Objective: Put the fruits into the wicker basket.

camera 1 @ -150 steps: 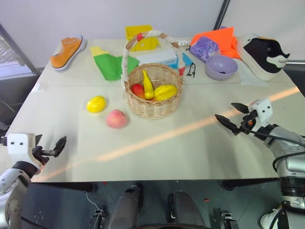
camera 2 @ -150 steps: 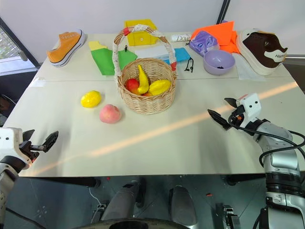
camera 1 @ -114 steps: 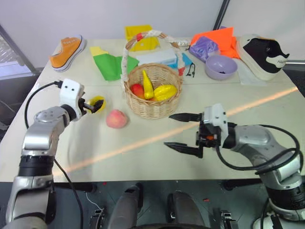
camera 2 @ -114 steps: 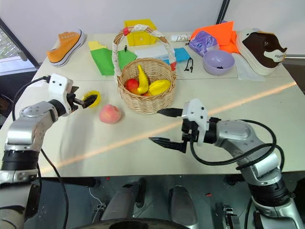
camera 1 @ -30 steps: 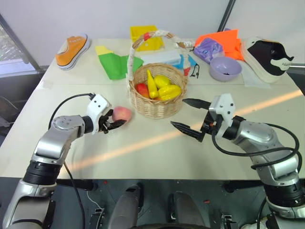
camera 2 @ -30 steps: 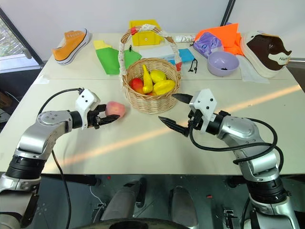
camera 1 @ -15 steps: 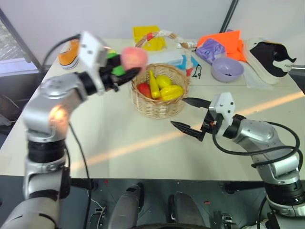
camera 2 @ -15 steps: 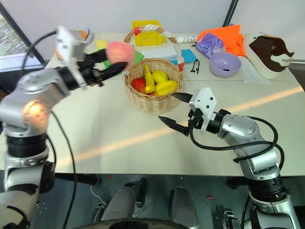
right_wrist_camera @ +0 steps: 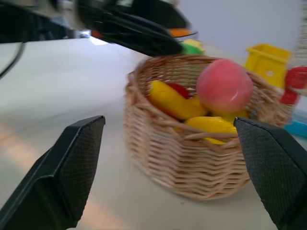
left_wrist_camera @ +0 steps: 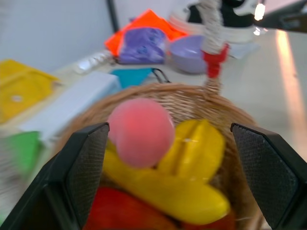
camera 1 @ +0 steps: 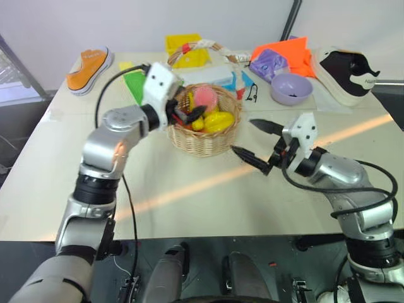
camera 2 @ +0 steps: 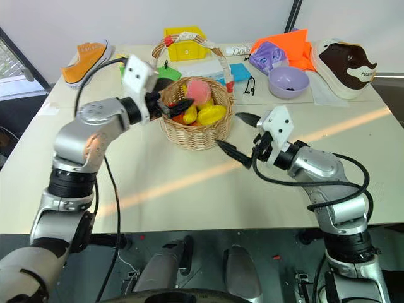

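Observation:
The wicker basket (camera 1: 203, 140) stands mid-table, its white handle with red bands (camera 1: 189, 47) arching over it. A pink peach (camera 1: 203, 96) sits on top of the yellow fruits (camera 1: 218, 121) and a red one (left_wrist_camera: 128, 224) inside the basket. My left gripper (camera 1: 188, 112) is open at the basket's left rim; in the left wrist view the peach (left_wrist_camera: 140, 132) lies free between the wide-spread fingers (left_wrist_camera: 87, 165), touching neither. My right gripper (camera 1: 243, 135) is open and empty just right of the basket, pointing at it.
Along the far edge lie an orange shoe (camera 1: 90, 68), green paper (camera 1: 135, 84), a yellow box (camera 1: 182, 43), a blue and white box (camera 1: 214, 76), a lilac bowl (camera 1: 291, 88), orange cloth (camera 1: 285, 49) and a black-and-white shoe (camera 1: 351, 69).
My left gripper carried the peach from above the table's left side to the basket and opened. The peach now lies in the basket. The right gripper edged toward the basket.

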Robot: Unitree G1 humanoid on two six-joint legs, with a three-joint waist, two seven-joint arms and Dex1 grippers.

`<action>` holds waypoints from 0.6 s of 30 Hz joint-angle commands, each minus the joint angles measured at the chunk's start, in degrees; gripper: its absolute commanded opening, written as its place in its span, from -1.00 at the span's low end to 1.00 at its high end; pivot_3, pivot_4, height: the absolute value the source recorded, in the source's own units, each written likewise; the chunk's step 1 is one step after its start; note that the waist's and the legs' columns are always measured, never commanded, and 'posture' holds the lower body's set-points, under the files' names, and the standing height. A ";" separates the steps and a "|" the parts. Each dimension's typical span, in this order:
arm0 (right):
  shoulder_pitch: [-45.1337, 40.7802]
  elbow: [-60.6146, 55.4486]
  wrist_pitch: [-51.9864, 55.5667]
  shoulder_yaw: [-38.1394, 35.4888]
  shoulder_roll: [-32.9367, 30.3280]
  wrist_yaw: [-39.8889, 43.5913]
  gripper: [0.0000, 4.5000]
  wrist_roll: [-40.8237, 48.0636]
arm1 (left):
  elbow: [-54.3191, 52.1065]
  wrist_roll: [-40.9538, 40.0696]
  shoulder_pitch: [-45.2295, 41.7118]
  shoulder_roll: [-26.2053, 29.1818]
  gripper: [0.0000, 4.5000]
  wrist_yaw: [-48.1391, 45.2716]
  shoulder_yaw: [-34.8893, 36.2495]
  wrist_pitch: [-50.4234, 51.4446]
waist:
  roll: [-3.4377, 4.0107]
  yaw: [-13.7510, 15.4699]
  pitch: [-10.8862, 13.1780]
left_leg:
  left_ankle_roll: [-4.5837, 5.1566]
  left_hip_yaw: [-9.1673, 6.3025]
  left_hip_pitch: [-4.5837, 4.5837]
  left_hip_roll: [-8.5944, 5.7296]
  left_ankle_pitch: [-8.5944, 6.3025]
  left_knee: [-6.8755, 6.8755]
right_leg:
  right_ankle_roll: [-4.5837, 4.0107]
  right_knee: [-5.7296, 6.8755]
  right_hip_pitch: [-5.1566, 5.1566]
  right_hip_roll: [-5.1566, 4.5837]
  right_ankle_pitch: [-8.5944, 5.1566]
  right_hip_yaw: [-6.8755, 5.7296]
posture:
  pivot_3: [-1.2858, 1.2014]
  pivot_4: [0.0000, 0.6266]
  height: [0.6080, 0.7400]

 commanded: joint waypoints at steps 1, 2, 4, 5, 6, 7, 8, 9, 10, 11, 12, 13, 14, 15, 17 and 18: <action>-5.85 4.96 0.39 -0.80 2.63 -5.85 1.00 -2.85 | -5.24 -2.49 3.76 3.21 0.99 -2.52 6.23 -3.65 | 0.01 -0.01 0.00 | -0.01 0.00 0.02 0.00 0.01 -0.01 | -0.01 0.00 0.00 0.00 0.00 0.01 | 0.03 -0.52 1.00; -7.87 7.36 -0.02 -0.27 3.71 -7.10 1.00 -4.00 | -6.03 -3.37 5.62 4.11 0.99 -2.95 7.63 -3.18 | 0.02 0.02 -0.01 | -0.02 0.01 0.02 0.00 0.01 -0.02 | -0.01 0.00 -0.02 0.00 0.00 0.03 | 0.03 -0.52 1.00; -11.37 11.56 -0.94 0.95 5.40 -8.13 1.00 -5.83 | -7.96 -4.70 9.23 5.59 0.99 -4.37 9.41 -3.52 | 0.03 0.20 0.00 | -0.03 0.03 0.02 -0.01 0.02 -0.03 | -0.01 0.00 -0.02 0.00 0.00 0.05 | 0.03 -0.52 1.00; -13.41 14.34 -1.82 1.75 6.42 -8.86 1.00 -7.25 | -9.27 -5.48 11.09 6.10 0.99 -5.04 10.34 -3.91 | 0.03 0.18 0.00 | -0.03 0.03 0.02 -0.01 0.02 -0.03 | -0.01 -0.01 -0.02 0.00 0.00 0.06 | 0.03 -0.52 1.00; -15.35 17.20 -2.90 2.36 7.46 -9.62 1.00 -8.66 | -10.44 -6.38 12.78 6.44 0.99 -5.61 11.22 -4.23 | 0.04 0.19 0.00 | -0.03 0.06 0.01 -0.02 0.02 -0.03 | -0.01 -0.02 -0.02 -0.01 0.00 0.07 | 0.03 -0.52 1.00; -17.06 19.82 -3.92 2.70 8.49 -10.34 1.00 -9.78 | -11.45 -7.22 14.24 6.71 0.99 -6.06 11.91 -4.35 | 0.04 0.29 0.00 | -0.03 0.08 0.01 -0.02 0.02 -0.04 | -0.01 -0.01 -0.03 0.00 0.00 0.09 | 0.03 -0.52 1.00; -18.52 22.20 -4.81 2.85 9.36 -10.84 1.00 -10.61 | -12.30 -7.65 15.40 6.98 0.99 -6.37 12.20 -4.48 | 0.04 0.54 0.00 | -0.04 0.08 0.01 -0.02 0.02 -0.03 | -0.01 -0.02 -0.03 0.01 0.00 0.09 | 0.03 -0.52 1.00; -19.91 24.61 -5.75 2.94 10.17 -11.31 1.00 -11.33 | -13.04 -7.78 16.55 7.36 0.99 -6.72 12.19 -4.60 | 0.04 0.58 0.00 | -0.04 0.07 0.00 -0.04 0.02 -0.03 | -0.02 -0.02 -0.02 0.02 0.00 0.10 | 0.03 -0.52 1.00; -21.20 26.93 -6.70 2.99 10.95 -11.72 1.00 -11.98 | -13.70 -7.45 17.76 7.85 0.99 -7.11 11.87 -4.97 | 0.04 0.52 0.00 | -0.04 0.07 0.00 -0.04 0.02 -0.02 | -0.01 -0.03 -0.02 0.02 0.01 0.11 | 0.03 -0.52 1.00; -22.41 29.17 -7.55 2.94 11.73 -12.02 1.00 -12.47 | -14.28 -6.88 18.99 8.35 0.99 -7.52 11.37 -5.63 | 0.04 0.39 0.00 | -0.04 0.08 0.00 -0.05 0.02 -0.03 | -0.02 -0.02 -0.02 0.02 0.01 0.13 | 0.03 -0.52 1.00; -23.46 31.08 -8.02 2.66 12.55 -12.21 0.89 -12.55 | -14.77 -6.28 20.17 8.74 1.00 -7.81 10.90 -6.53 | 0.04 0.43 0.00 | -0.04 0.10 0.01 -0.05 0.02 -0.03 | -0.02 -0.02 -0.02 0.03 0.01 0.15 | 0.03 -0.52 1.00; -24.15 32.39 -8.35 2.29 13.11 -12.36 0.76 -12.47 | -15.15 -5.90 20.93 8.72 1.00 -7.73 10.57 -7.20 | 0.04 0.31 0.00 | -0.04 0.11 0.01 -0.05 0.02 -0.04 | -0.02 -0.02 -0.02 0.05 0.01 0.16 | 0.03 -0.52 1.00; -24.69 33.33 -8.33 1.74 13.66 -12.79 0.61 -12.22 | -15.67 -6.30 21.46 8.38 1.00 -7.48 10.56 -7.27 | 0.05 0.34 0.00 | -0.04 0.11 0.02 -0.05 0.02 -0.06 | -0.02 -0.02 -0.03 0.05 0.01 0.17 | 0.03 -0.52 1.00; -24.87 33.81 -8.48 1.28 14.02 -13.34 0.40 -12.23 | -16.53 -7.17 21.93 7.86 1.00 -7.30 10.78 -7.29 | 0.05 0.35 0.00 | -0.04 0.12 0.02 -0.05 0.02 -0.07 | -0.02 -0.01 -0.04 0.06 0.01 0.18 | 0.03 -0.52 1.00; -24.94 34.28 -8.78 0.55 14.49 -14.12 -0.08 -12.34 | -17.91 -8.94 22.42 7.04 1.00 -7.17 11.34 -7.04 | 0.05 0.33 0.01 | -0.04 0.12 0.02 -0.04 0.02 -0.07 | -0.02 0.00 -0.05 0.07 0.01 0.18 | 0.03 -0.52 1.00; -24.81 34.22 -9.10 0.23 14.60 -14.38 -0.29 -12.33 | -18.30 -9.30 22.56 6.83 1.00 -7.06 11.43 -7.11 | 0.05 0.34 0.01 | -0.04 0.12 0.02 -0.04 0.02 -0.07 | -0.02 0.00 -0.06 0.07 0.01 0.19 | 0.03 -0.52 1.00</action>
